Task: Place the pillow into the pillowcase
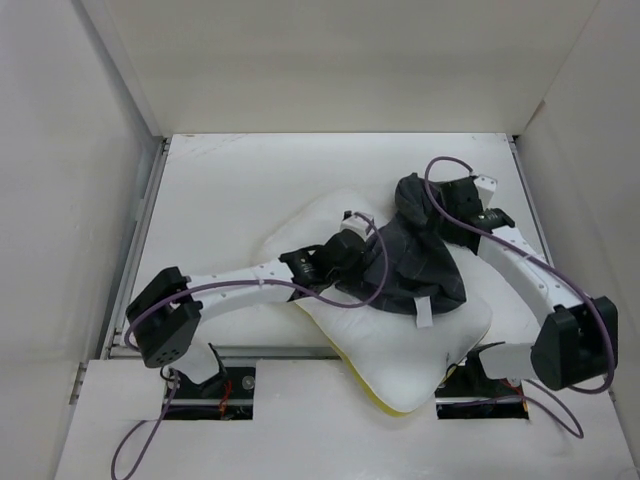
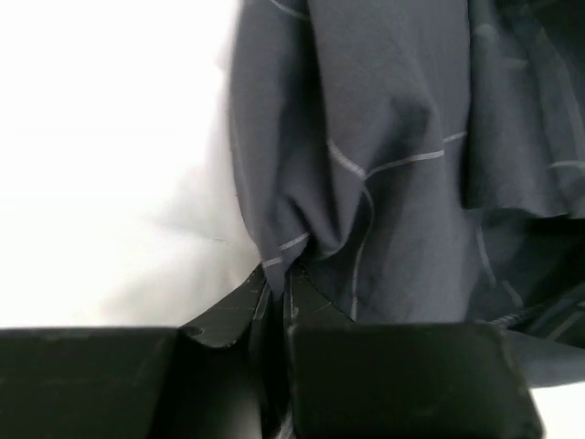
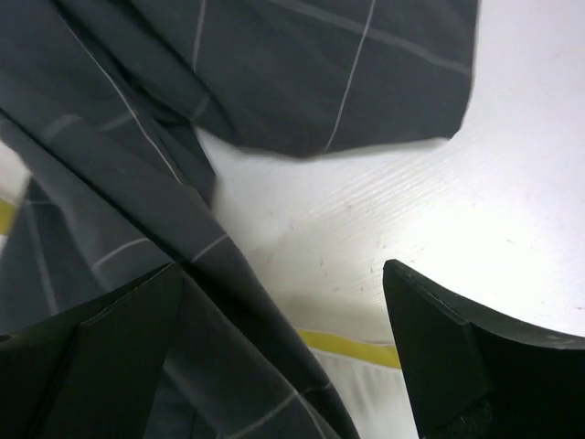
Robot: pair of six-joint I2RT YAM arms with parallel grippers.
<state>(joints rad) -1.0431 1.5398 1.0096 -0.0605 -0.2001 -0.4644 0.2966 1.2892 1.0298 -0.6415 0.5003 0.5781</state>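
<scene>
Jaws on my left gripper are pinching shut on a fold of the pillowcase, and the dark grey cloth with its thin pale grid is bunching right at their tips. Jaws on my right gripper are standing wide apart and holding nothing. One jaw is hanging over a slack sweep of the same cloth and the other over bare table; I cannot tell whether the first is touching the fabric.

A small white tag is hanging from the pillowcase's near hem, and any writing on it is too small for me to read.

The pillowcase is lying crumpled on top of the pillow, covering its far right part and rising into a heap along the pillow's far right side, next to my right gripper. The pillow is lying flat on the table, turned corner-on. Its near corner is reaching toward me between my two arm bases, and the yellow edge is showing along that corner. From my right wrist that edge is showing again as a strip just nearer than the gap between my jaws, with the white of the pillow below it. My left gripper is reaching across the pillow's far left part, and white pillow is lying to the left of the fold it is gripping. My right arm is curving around the pillow's right side.
</scene>
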